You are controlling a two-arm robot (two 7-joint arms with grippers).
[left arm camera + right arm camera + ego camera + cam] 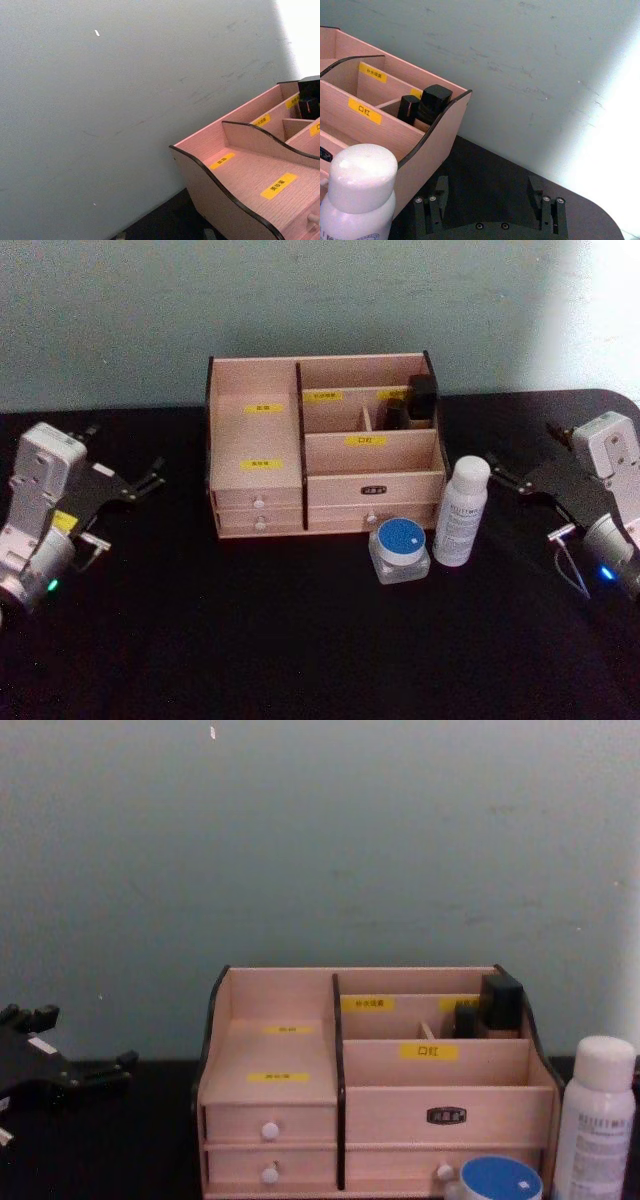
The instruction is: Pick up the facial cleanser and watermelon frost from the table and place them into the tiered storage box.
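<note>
The facial cleanser [461, 510], a tall white bottle, stands on the black table just right of the tiered storage box [255, 440]. In front of the box's right drawers sits the watermelon frost [401, 550], a squat jar with a blue lid. My left gripper [153, 473] is held open above the table, left of the box. My right gripper [508, 478] is open too, right of the bottle. In the right wrist view, the right gripper [488, 187] points past the facial cleanser [360, 190] and the box's side wall [435, 155]. The chest view shows the bottle [597, 1120], the jar [500, 1182] and the left gripper [80, 1055].
Dark small items [420, 400] stand in the box's rear right compartment. A grey-green wall [320, 300] rises right behind the box. Black tabletop [250, 640] stretches in front of the box and the jar. The left wrist view shows the box's left side [240, 170].
</note>
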